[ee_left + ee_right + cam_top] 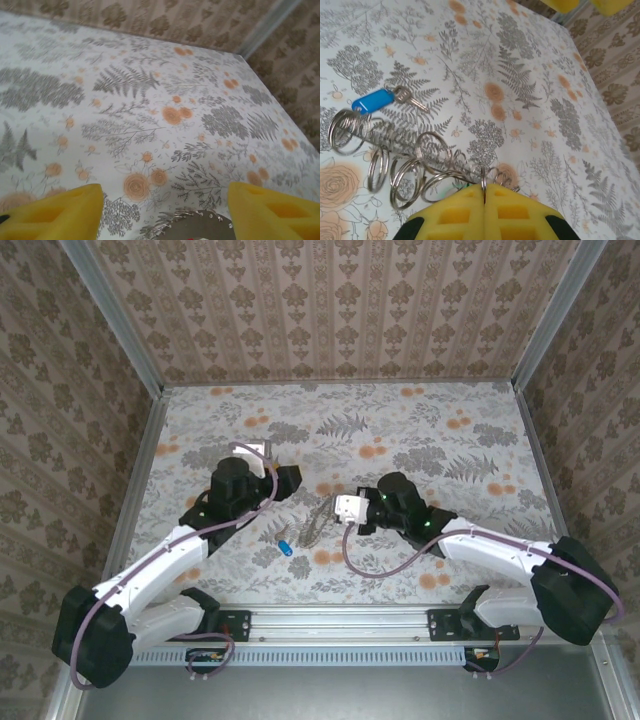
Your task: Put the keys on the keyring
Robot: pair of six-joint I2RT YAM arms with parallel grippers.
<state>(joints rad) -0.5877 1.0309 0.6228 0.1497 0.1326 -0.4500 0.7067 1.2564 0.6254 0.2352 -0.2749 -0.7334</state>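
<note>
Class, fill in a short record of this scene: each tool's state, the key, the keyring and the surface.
left tool: open, over the table, nothing between its fingers
right tool: shut, pinching one ring of the keyring
keyring: a bunch of silvery rings along a coil, hanging from the right tool
blue key: flat on the table
table: floral-patterned surface

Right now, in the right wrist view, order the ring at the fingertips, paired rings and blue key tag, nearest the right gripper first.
1. Ring at the fingertips, touching the right gripper.
2. Paired rings, lower left.
3. Blue key tag, upper left.
</note>
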